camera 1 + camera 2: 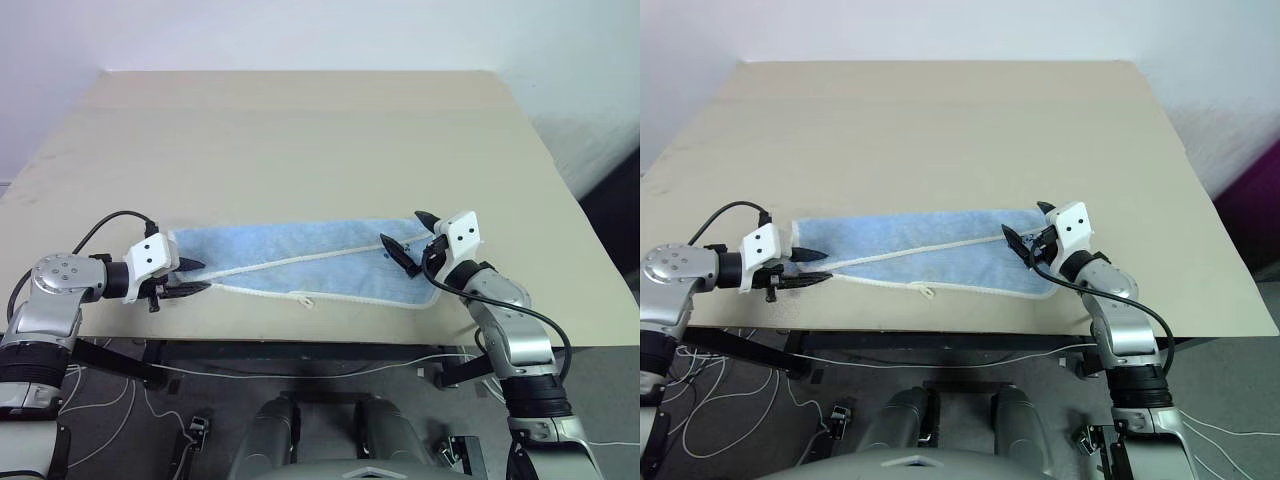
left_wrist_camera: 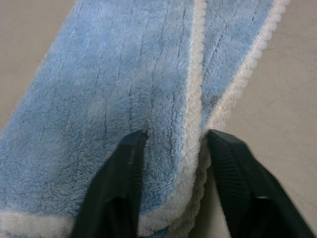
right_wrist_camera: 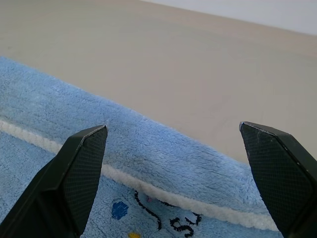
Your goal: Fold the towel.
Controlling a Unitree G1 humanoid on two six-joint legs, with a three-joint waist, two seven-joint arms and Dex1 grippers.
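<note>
Towel (image 1: 300, 262) corner between left jaws; right jaws spread above.

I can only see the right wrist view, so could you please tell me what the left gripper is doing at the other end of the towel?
Observer: The left gripper is at the towel's left end, its fingers on either side of the doubled edge there.
Operator: Thank you. Has it pinched that edge yet?
Observer: I cannot tell; in the left wrist view the cloth sits between the fingers, which stand close to it.
Operator: And how does the towel lie overall?
Observer: It lies folded lengthwise along the near part of the table, the white edging crossing it at a slant.
Operator: Is my right gripper above the cloth?
Observer: Yes, the right gripper is wide open at the right end.
</note>
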